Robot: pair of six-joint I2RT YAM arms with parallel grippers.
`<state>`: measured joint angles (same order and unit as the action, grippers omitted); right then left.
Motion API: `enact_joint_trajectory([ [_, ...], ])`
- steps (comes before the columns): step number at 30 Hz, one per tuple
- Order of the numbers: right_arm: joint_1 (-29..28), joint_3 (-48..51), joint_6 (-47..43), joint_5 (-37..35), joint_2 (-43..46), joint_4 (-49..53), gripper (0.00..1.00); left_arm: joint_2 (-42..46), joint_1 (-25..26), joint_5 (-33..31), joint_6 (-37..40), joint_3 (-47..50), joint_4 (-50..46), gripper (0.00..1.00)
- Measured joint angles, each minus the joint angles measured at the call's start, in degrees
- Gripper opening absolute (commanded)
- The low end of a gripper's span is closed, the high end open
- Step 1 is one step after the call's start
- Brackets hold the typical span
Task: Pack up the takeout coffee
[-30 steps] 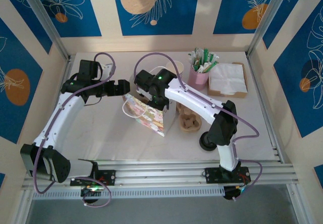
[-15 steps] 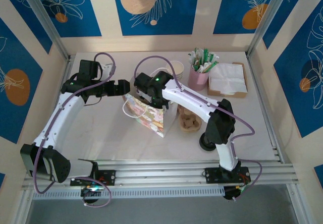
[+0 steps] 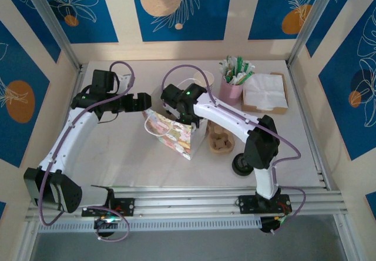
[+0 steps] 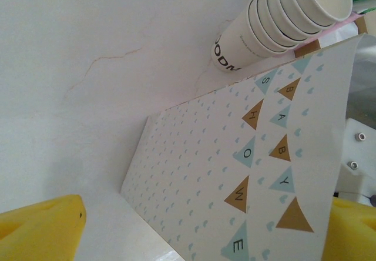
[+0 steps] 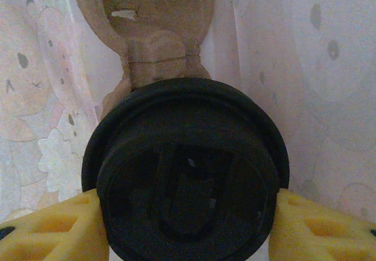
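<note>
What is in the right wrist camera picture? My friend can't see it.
The takeout coffee, its round black lid facing us, sits big in the middle, squeezed between the yellow fingers of the right gripper. Past it is a brown cardboard cup carrier, with pale patterned bag paper on both sides.

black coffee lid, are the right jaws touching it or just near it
Touching. The right wrist view shows both yellow pads pressed against the black lid's sides, no gap.

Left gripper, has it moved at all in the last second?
No. The left gripper sits at the same spot by the gift bag, equally far from the pink cup.
</note>
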<state>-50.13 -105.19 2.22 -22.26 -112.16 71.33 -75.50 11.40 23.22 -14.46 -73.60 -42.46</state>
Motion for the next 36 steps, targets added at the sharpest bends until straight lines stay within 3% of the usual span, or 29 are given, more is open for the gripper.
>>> enact_joint_trajectory([
  [20, 1.2, 1.5, 0.0, 1.2, 0.1, -1.9, 0.6, 0.0, 0.7, -0.4, 0.0, 0.0, 0.0, 0.93],
  [36, 1.0, -11.1, 6.7, 3.4, -2.3, 5.0, 0.91, 0.0, 0.8, -2.0, 0.1, -0.5, -0.5, 0.93],
])
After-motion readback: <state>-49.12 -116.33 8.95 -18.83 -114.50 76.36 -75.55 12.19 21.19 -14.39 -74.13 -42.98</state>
